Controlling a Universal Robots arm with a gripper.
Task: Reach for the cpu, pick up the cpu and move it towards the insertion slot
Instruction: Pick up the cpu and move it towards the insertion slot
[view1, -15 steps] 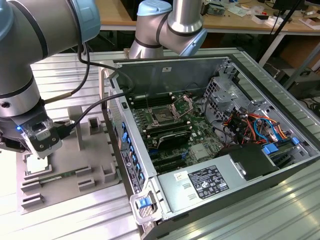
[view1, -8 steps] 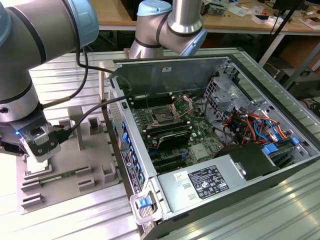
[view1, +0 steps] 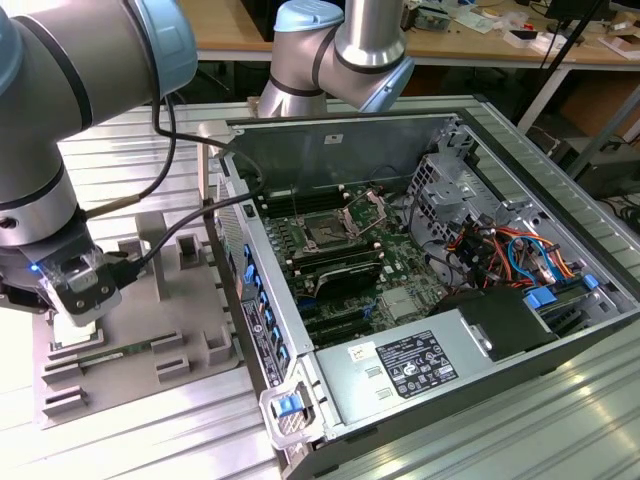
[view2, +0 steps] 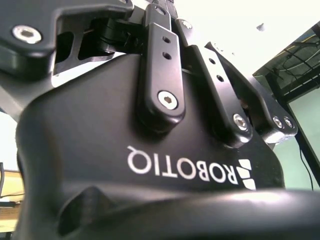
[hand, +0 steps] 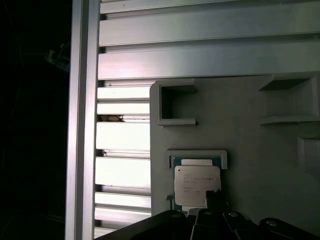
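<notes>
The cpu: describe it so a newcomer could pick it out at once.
Start at the open computer case; on the exterior view's left of it lies a grey plastic tray. In the first wrist view the cpu sits in a framed pocket near that tray's edge. It is the one flat, silvery-white square there, while the ridges around it are dull grey plastic.

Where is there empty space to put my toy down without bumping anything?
The slatted table nearest the exterior camera, bordered by the tray and the case, is free; so is the corner at the exterior view's lower right, past the case. Inside the case wires and boards crowd it; the tray holds the cpu.
</notes>
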